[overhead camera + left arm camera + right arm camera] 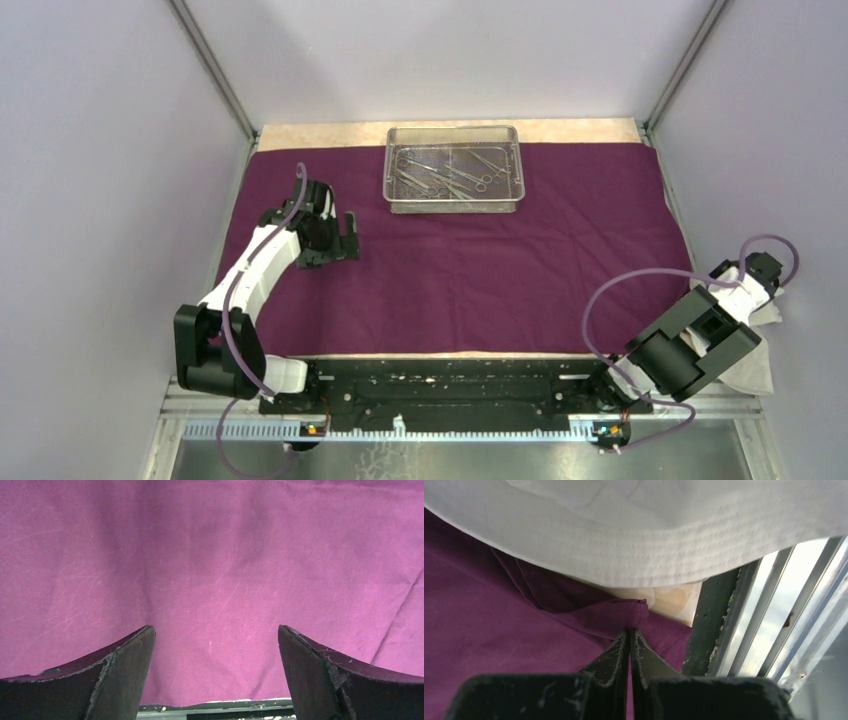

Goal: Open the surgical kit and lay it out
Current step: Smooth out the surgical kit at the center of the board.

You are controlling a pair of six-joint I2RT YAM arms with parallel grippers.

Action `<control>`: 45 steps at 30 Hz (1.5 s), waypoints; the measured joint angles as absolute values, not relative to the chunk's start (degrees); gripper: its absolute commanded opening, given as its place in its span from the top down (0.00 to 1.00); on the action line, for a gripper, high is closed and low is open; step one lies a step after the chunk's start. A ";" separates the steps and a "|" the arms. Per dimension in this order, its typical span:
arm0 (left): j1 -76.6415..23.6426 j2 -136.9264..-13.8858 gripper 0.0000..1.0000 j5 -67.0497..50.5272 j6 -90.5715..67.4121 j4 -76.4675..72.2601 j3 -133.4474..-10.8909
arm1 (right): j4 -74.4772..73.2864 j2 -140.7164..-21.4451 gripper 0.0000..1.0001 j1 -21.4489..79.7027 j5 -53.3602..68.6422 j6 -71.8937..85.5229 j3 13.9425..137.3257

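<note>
The dark purple cloth wrap (470, 260) lies spread flat over the table. The silver wire-mesh tray (452, 168) stands on it at the back centre with several steel instruments (445, 172) inside. My left gripper (345, 235) is open and empty just above the wrap's left part; the left wrist view shows only purple cloth (210, 580) between its fingers (125, 670). My right gripper (630, 629) is at the table's right edge, shut on a fold of the wrap's edge (624, 612), beneath the white cloth (639, 535).
The white cloth (757, 340) hangs at the right edge of the table under my right arm. A metal frame rail (719, 620) runs beside the right gripper. Bare tan tabletop (320, 135) shows behind the wrap. Enclosure walls stand on both sides.
</note>
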State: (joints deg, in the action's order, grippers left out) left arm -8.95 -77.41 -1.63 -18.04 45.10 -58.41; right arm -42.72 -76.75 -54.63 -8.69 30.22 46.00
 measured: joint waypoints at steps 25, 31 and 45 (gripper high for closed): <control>-8.95 -77.41 0.01 -0.91 -17.98 46.44 -59.92 | -38.79 -81.58 1.00 -55.27 -13.54 44.71 42.41; -8.95 -77.43 0.01 0.58 -17.82 46.63 -59.92 | -38.09 -81.97 1.00 -55.31 -13.67 41.21 42.85; -8.60 -77.43 0.01 3.07 -17.85 46.04 -59.00 | -35.20 -82.70 1.00 -56.07 -16.67 34.52 43.27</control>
State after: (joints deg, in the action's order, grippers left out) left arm -8.60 -77.43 3.07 -17.85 46.04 -59.00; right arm -35.20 -82.70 -56.07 -16.67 34.52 43.27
